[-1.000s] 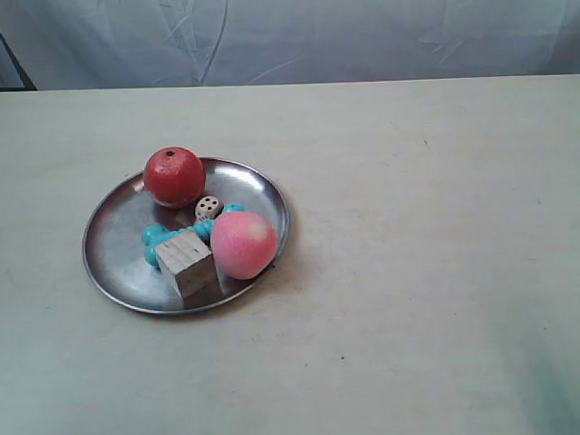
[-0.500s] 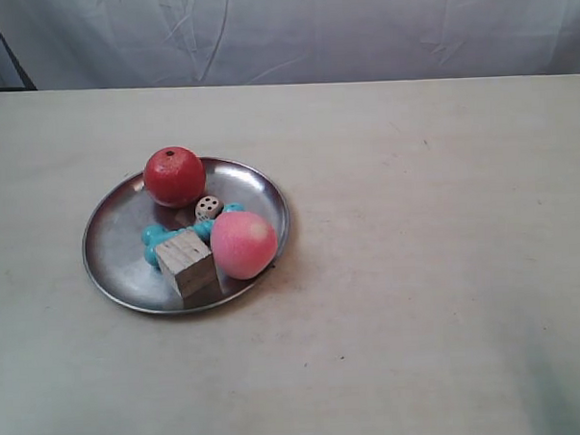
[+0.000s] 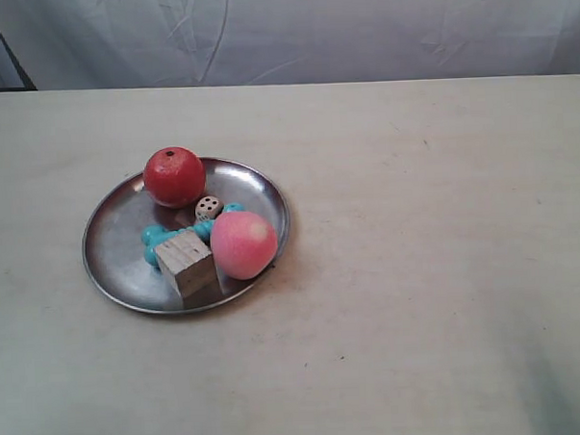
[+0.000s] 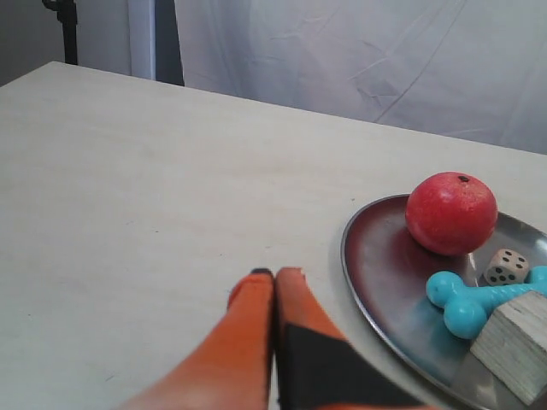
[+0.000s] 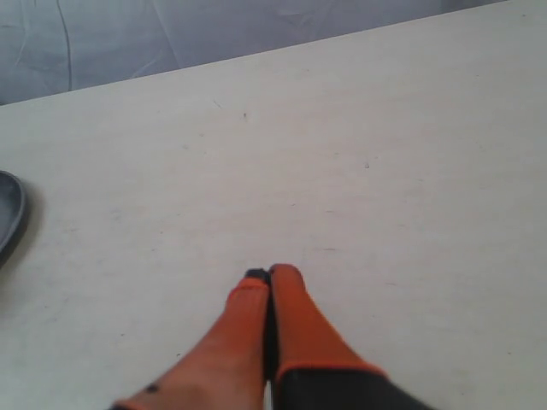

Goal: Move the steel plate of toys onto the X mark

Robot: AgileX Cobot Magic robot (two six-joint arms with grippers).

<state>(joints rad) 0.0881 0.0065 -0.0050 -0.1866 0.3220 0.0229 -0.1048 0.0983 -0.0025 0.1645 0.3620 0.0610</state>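
The steel plate (image 3: pixel 118 246) lies on the table toward the exterior view's left. It holds the red ball (image 3: pixel 174 176), the die (image 3: pixel 208 208), the teal bone (image 3: pixel 156 239), the wooden cube (image 3: pixel 187 264) and the pink egg-shaped ball (image 3: pixel 243 245). My left gripper (image 4: pixel 275 273) is shut and empty, well above the table, short of the steel plate on its near left. My right gripper (image 5: pixel 268 273) is shut and empty over bare table, well away from the plate's edge (image 5: pixel 7 209). A faint dark speck (image 5: pixel 245 115), (image 3: pixel 426 142) may be the X mark; its shape is too small to tell. Neither arm shows in the exterior view.
The pale table (image 3: pixel 419 299) runs wide to the right of the plate in the exterior view. A wrinkled grey cloth backdrop (image 3: pixel 339 27) hangs behind the far edge. A dark stand (image 4: pixel 64 26) is past the table's corner in the left wrist view.
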